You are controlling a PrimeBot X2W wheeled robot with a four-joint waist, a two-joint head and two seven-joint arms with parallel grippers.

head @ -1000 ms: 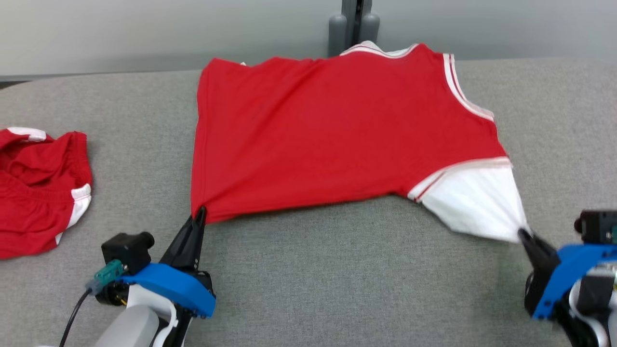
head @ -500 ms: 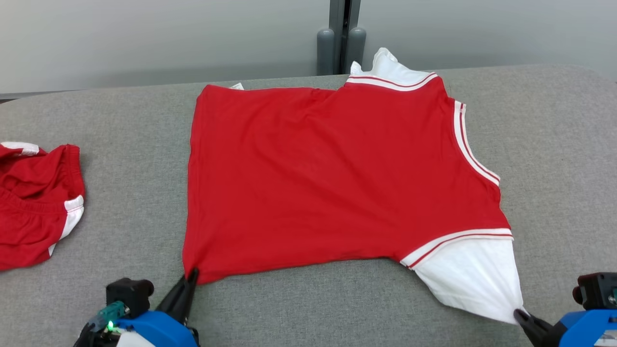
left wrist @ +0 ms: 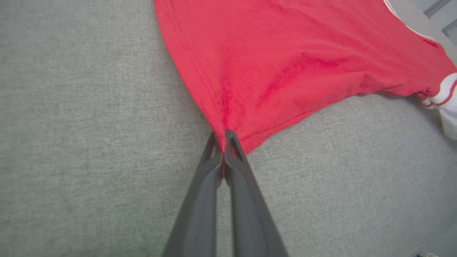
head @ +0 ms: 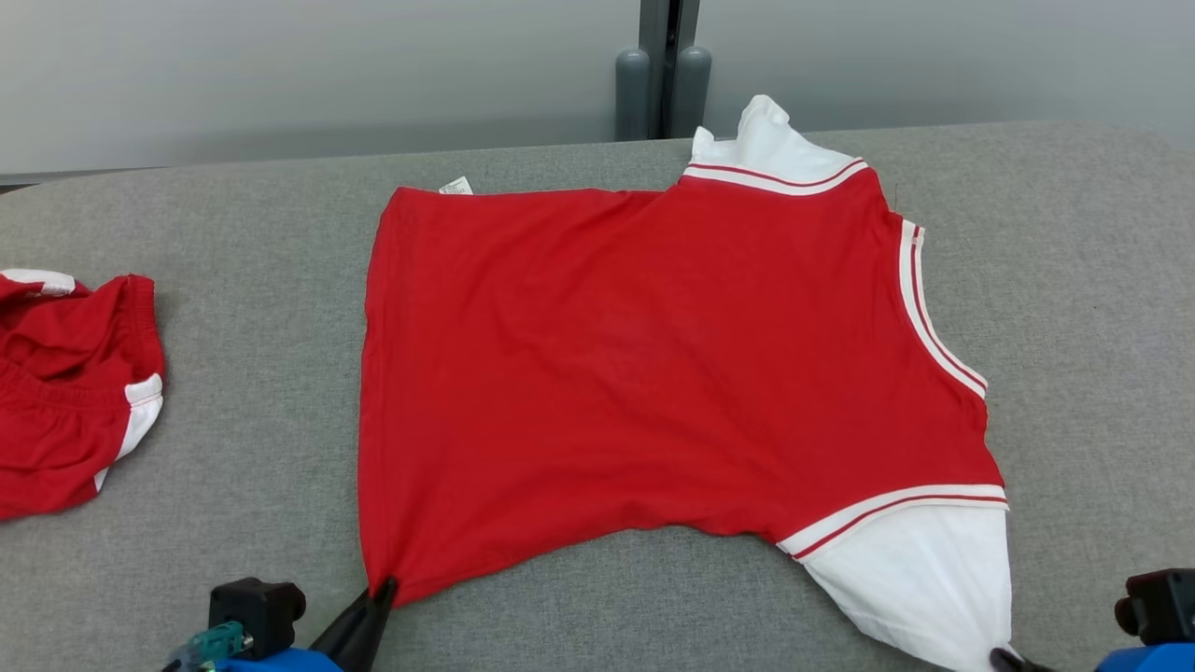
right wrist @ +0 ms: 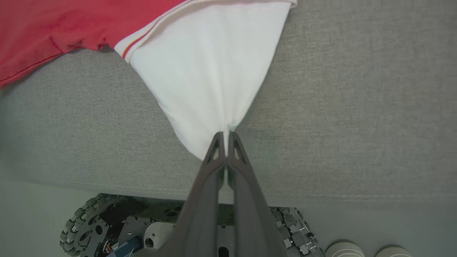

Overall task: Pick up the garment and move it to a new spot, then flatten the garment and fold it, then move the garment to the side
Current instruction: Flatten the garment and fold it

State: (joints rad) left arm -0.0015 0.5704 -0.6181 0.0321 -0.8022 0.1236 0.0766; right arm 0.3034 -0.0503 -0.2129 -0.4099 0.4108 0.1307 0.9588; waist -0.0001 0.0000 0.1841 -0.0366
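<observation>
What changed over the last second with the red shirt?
The left gripper and right gripper dragged the red shirt toward the robot, laying it flatter on the grey table. Both stayed shut on it; the red shorts stayed put.

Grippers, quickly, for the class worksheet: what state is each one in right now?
Left gripper: closed, holding the red T-shirt by its hem corner.
Right gripper: closed, holding the T-shirt's white sleeve by its end.
</observation>
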